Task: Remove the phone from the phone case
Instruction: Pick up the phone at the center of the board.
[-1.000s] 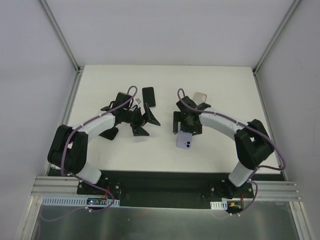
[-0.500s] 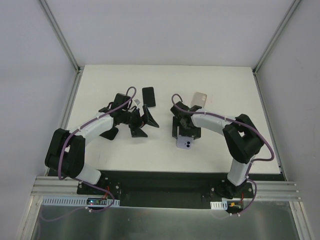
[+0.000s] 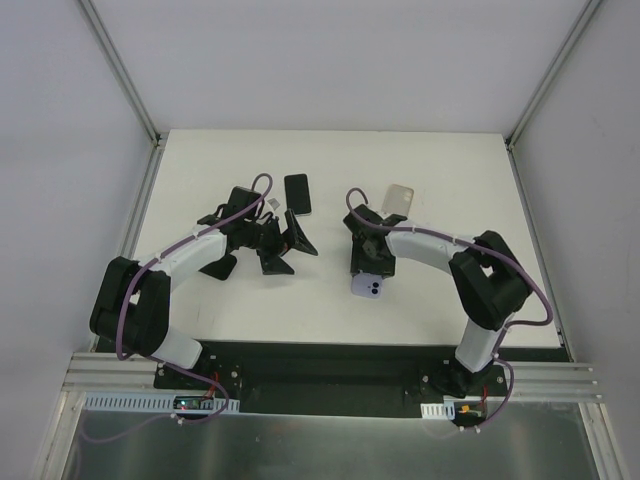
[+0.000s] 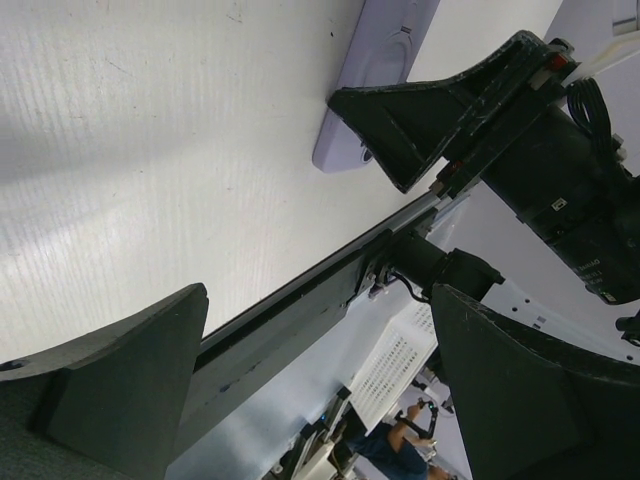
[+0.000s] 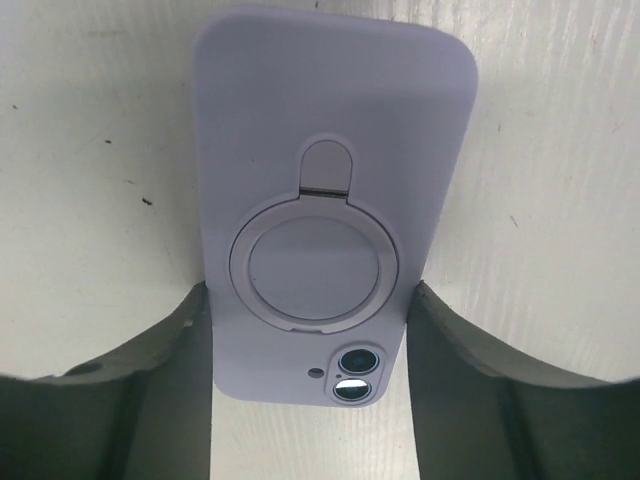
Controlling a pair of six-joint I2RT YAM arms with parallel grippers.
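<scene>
Just right of centre in the top view, the lilac case (image 3: 368, 286) lies back-up on the table (image 3: 450, 170) (phone lenses showing through it). The right gripper (image 3: 369, 272) pinches its long sides at the lens end. The left gripper (image 3: 292, 248), centre-left, is spread wide, holding nothing.

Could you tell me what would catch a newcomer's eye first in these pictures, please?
The lavender phone case lies ring holder up on the table, clamped by the right gripper. The left gripper hangs open to its left, and a black phone lies farther back.
</scene>
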